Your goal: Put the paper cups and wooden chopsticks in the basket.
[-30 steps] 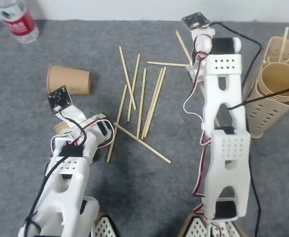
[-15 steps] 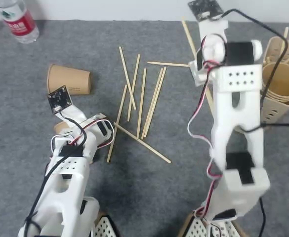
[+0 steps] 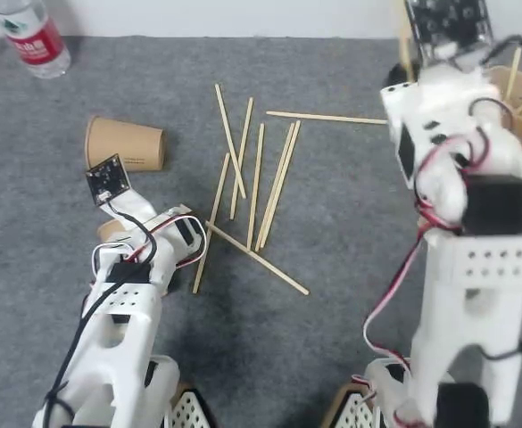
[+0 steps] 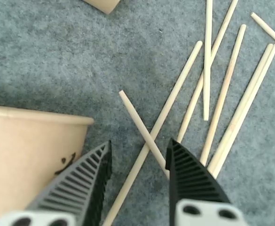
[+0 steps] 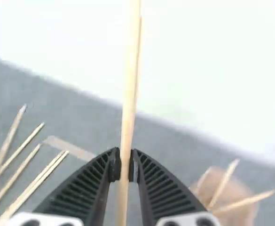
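Wooden chopstick (image 5: 129,70) clamped in right tool (image 5: 124,159), left tool (image 4: 139,146) parted beside paper cup (image 4: 29,160)

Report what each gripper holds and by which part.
The right gripper is shut on a wooden chopstick, pinched along its shaft, with a long stretch standing out beyond the grip. The left gripper is open, holding nothing.
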